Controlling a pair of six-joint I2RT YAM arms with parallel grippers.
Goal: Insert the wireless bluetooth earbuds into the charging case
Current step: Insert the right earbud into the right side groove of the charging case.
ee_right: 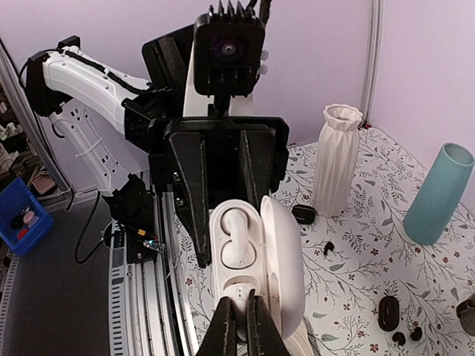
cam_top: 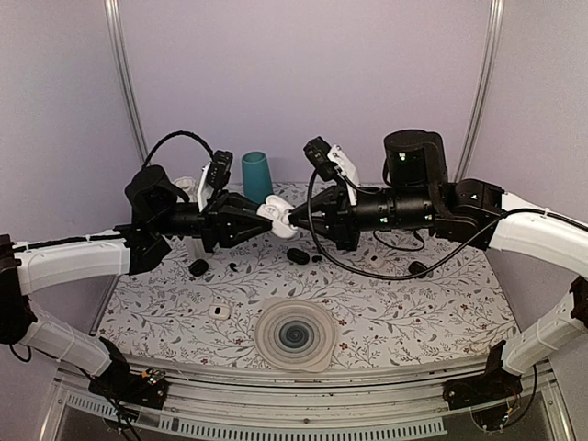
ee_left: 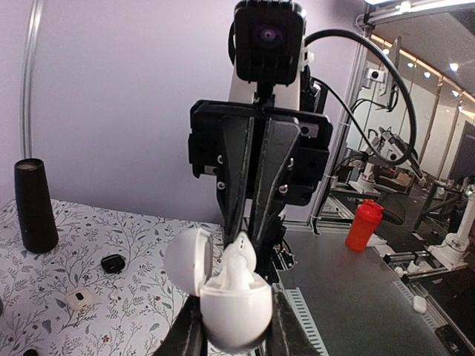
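The white charging case point(cam_top: 273, 213) hangs above the table's middle with its lid point(ee_left: 189, 261) swung open, and my left gripper point(ee_left: 236, 326) is shut on its body. My right gripper point(ee_right: 241, 326) meets it tip to tip from the right, shut on a white earbud point(ee_right: 241, 291) whose lower end sits at the case's nearer slot. Another white earbud point(ee_right: 236, 236) lies seated in the farther slot. In the left wrist view the held earbud point(ee_left: 241, 259) stands up out of the case mouth between the right fingers point(ee_left: 231, 211).
On the floral table lie small black earbuds and cases point(cam_top: 198, 267) point(cam_top: 297, 255) point(cam_top: 419, 269), a small white case point(cam_top: 218, 311) and a ridged round disc point(cam_top: 295, 334). A teal cup point(cam_top: 256, 177), a black cylinder point(cam_top: 415, 156) and a white vase point(ee_right: 338, 159) stand at the back.
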